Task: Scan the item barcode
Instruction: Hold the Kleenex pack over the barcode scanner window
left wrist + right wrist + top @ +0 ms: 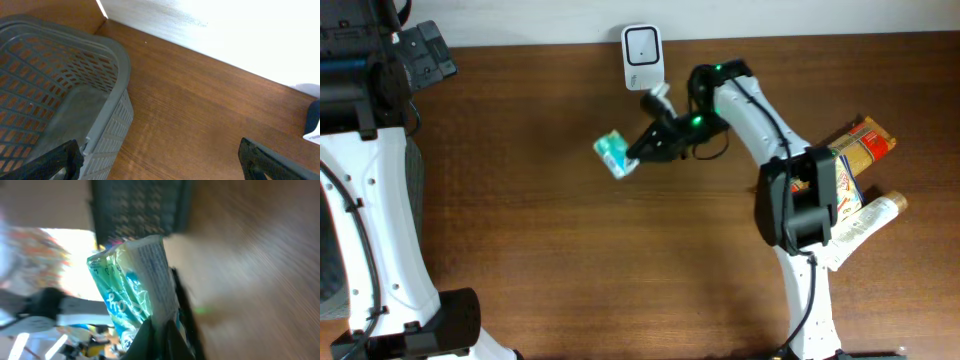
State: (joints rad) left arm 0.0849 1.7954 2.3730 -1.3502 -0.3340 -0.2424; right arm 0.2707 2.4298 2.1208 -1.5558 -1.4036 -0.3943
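Brown wood table [570, 260]: it held all the things, with a white wall [225, 30] at its far edge.
Packet [614, 154]: green-blue and white, just left of the middle of the table, a bit nearer than the scanner.
Scanner [642, 57]: small and white, at the far edge, near the packet but not touching it.
Right gripper [634, 153]: its fingers were pinched tight on the packet's right end.
Left gripper [160, 167]: its fingers stood far apart with nothing between them, over bare wood just beside the basket.
Other things: an orange pasta box [865, 142] and a white tube [868, 220] lay at the right side, well apart from the packet.
In the way: from above, the right arm covered part of the pasta box and the tube.
Basket [107, 107]: grey plastic with holes, at the left.
Only the left wrist view showed: the basket's inside, where just the grey floor could be seen.
Only the right wrist view showed: small print on the packet's white side, too blurry to read, and the black fingers [150, 335] gripping its lower edge.
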